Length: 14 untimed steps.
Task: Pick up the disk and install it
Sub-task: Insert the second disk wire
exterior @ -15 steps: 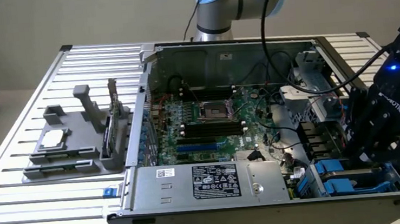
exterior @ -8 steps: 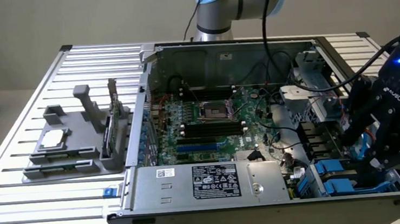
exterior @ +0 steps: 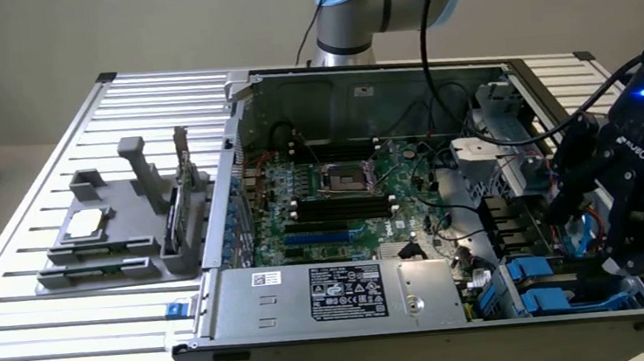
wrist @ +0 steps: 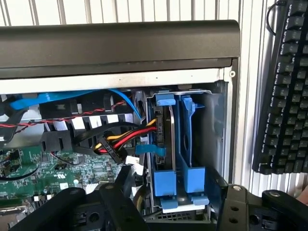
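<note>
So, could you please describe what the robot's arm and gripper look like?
The arm has silver tubes with light blue joint caps and a black cable running down it. The gripper is matte black, bears white "ROBOTIQ" lettering and shows a small blue light.

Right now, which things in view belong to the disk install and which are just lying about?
Job:
disk in its blue carrier, standing in the case's drive bay
gripper, over that bay

Lying about:
keyboard
grey fixture
power supply box
motherboard

- Open computer case on a slatted metal table, green motherboard inside.
- Silver power supply with white sticker.
- Grey fixture beside the case.
- Black keyboard.
</note>
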Motion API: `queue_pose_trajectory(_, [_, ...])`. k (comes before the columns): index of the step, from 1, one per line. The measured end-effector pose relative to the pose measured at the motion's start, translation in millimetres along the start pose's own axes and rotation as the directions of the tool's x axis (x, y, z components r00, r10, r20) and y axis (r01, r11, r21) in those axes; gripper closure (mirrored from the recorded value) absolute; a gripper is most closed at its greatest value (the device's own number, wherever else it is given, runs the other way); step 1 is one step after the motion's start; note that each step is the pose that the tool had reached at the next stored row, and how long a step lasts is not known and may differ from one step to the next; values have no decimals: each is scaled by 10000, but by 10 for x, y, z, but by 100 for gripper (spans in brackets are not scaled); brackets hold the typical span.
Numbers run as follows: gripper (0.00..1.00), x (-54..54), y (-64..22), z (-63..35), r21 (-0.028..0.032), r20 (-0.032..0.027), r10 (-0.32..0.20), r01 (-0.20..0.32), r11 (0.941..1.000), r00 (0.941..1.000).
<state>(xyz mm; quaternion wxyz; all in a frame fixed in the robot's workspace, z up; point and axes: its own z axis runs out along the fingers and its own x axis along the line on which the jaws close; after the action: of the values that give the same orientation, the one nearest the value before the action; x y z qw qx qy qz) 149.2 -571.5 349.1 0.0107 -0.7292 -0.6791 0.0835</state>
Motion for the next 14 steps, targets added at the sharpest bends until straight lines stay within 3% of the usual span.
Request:
queue_pose_trajectory(2, [29,-8,-52,6,1,-15,-2,2,10000,10000])
queue_pose_trajectory(5, [37,-21,-140,17,2,-34,-5,5,10000,10000])
queue_pose_trajectory(14, [79,-40,-328,-3,3,-47,-6,6,10000,10000])
